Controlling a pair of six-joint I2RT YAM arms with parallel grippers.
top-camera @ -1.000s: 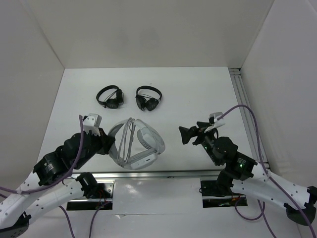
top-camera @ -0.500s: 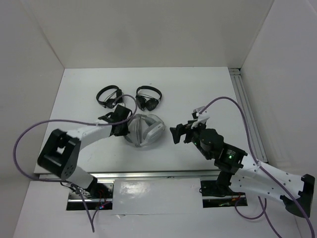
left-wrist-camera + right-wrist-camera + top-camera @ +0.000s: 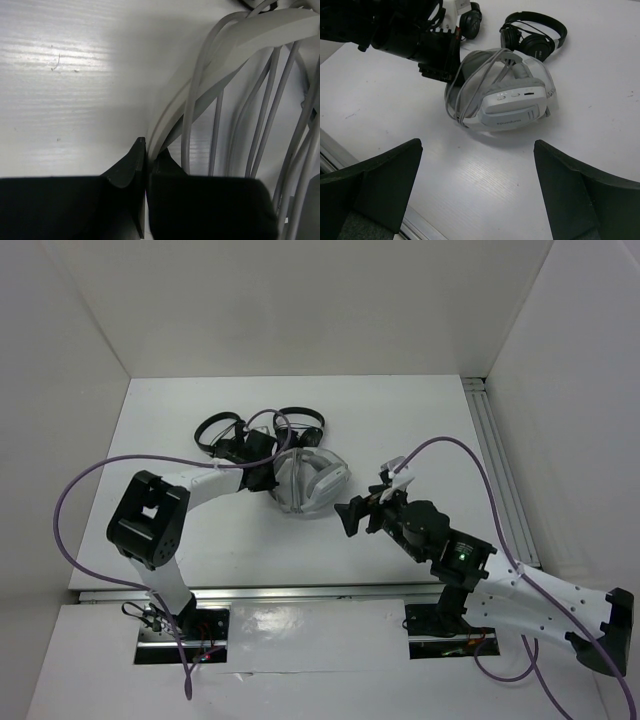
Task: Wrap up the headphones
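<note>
The white and light-grey headphones (image 3: 312,480) lie on the table, with the thin grey cable (image 3: 260,115) looped several times round the headband. They also show in the right wrist view (image 3: 512,107). My left gripper (image 3: 262,462) is at their left side, jaws shut on the light-grey headband edge (image 3: 200,95) with cable strands beside it; the left gripper shows up close in its own view (image 3: 151,150). My right gripper (image 3: 350,518) is open and empty, just right of and nearer than the headphones, with its fingers spread wide (image 3: 477,190).
Two smaller black headphones (image 3: 218,430) (image 3: 300,420) lie just behind the white headset, close to my left gripper; they also show in the right wrist view (image 3: 535,35) (image 3: 470,20). A metal rail (image 3: 495,450) runs along the right side.
My left gripper has carried the headphones away from the near edge toward the back and right, up against the black headphones. My right gripper has shifted a little left.
</note>
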